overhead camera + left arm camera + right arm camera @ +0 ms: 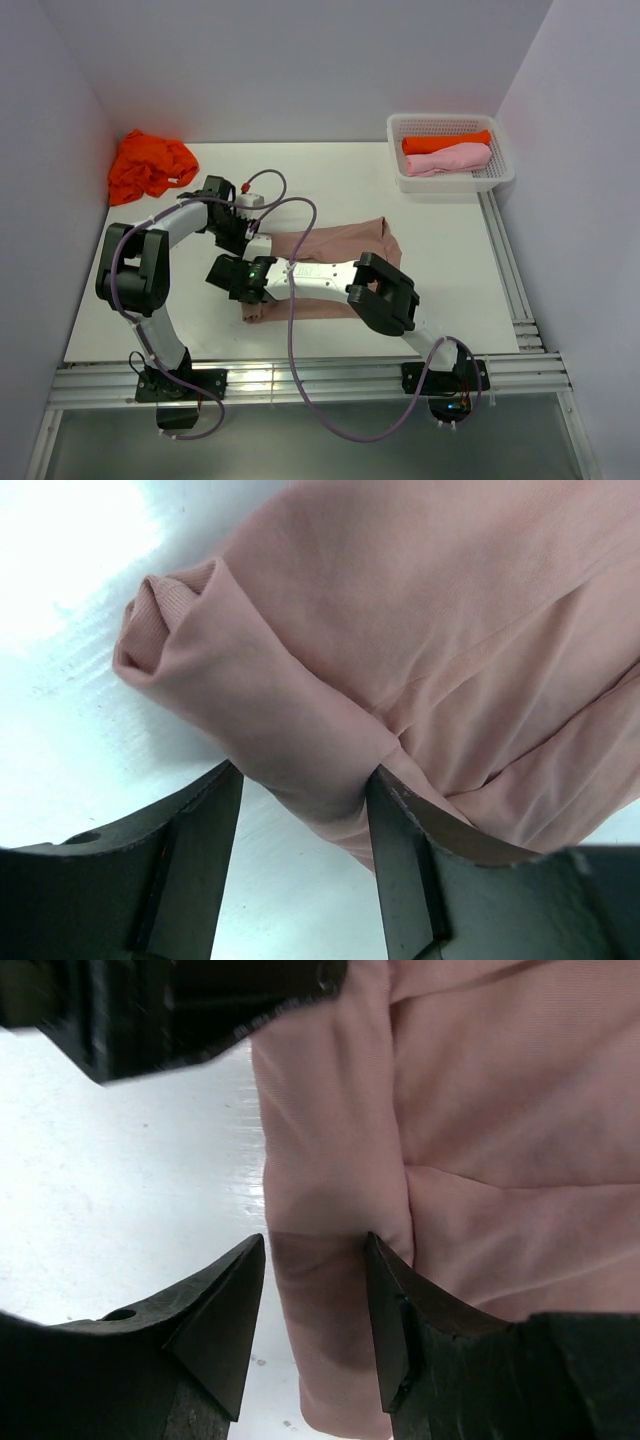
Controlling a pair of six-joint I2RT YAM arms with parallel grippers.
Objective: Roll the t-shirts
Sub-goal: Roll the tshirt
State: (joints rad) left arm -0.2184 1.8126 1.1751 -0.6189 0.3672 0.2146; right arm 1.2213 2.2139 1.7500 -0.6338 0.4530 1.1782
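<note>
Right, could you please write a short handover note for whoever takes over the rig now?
Tools: the left tool and the right tool each straddle the started roll at the left end of the pinkish-brown t-shirt; whether they grip it is unclear.
Done: an orange roll and a pink roll lie in the basket.
Left: finish this roll; the crumpled orange t-shirt in the far-left corner is untouched.

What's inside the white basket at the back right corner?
The white mesh basket holds a rolled orange t-shirt toward the back and a rolled light pink t-shirt nearer the arms, side by side. Whatever lies beneath them is covered.
</note>
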